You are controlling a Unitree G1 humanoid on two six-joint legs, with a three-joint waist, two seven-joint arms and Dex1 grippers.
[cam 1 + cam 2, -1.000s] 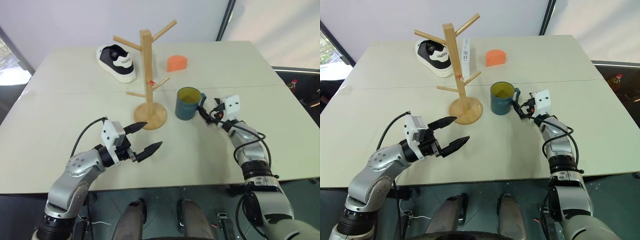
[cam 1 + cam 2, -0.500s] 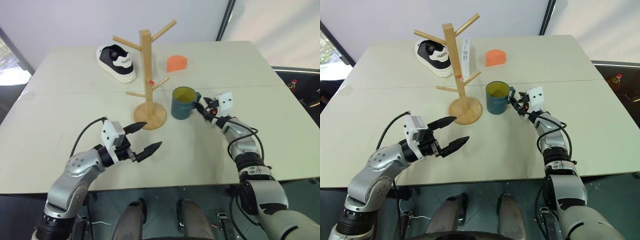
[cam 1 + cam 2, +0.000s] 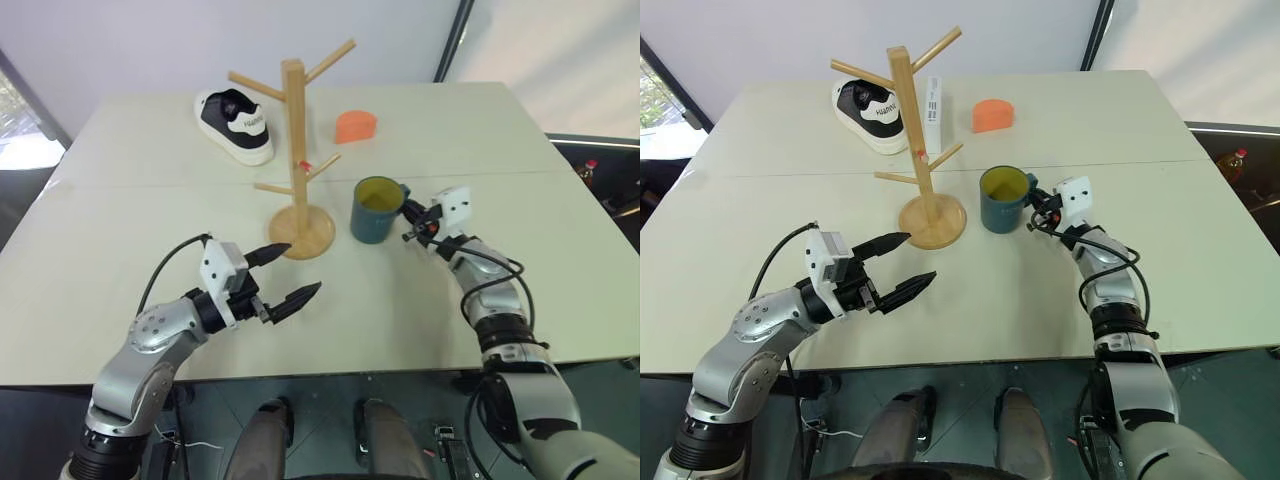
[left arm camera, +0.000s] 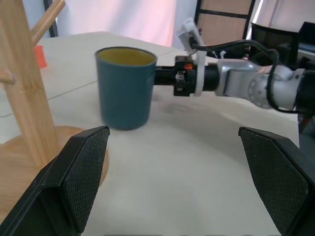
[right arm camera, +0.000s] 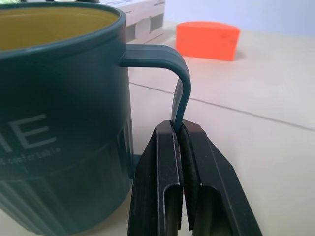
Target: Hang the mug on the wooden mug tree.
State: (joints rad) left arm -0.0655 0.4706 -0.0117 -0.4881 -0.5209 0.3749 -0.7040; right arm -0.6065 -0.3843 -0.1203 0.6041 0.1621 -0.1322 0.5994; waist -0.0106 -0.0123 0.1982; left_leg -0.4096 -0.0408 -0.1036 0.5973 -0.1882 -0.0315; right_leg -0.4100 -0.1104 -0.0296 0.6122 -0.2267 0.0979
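On the worktop (image 3: 120, 230) I count one teal mug (image 3: 374, 211), one wooden mug tree (image 3: 296, 160), one black-and-white sneaker (image 3: 235, 124), one small orange object (image 3: 355, 126) and one white box (image 3: 932, 101) standing behind the tree's post.

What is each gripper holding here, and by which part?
The right gripper pinches the mug by its handle. The left gripper is open, holding nothing.
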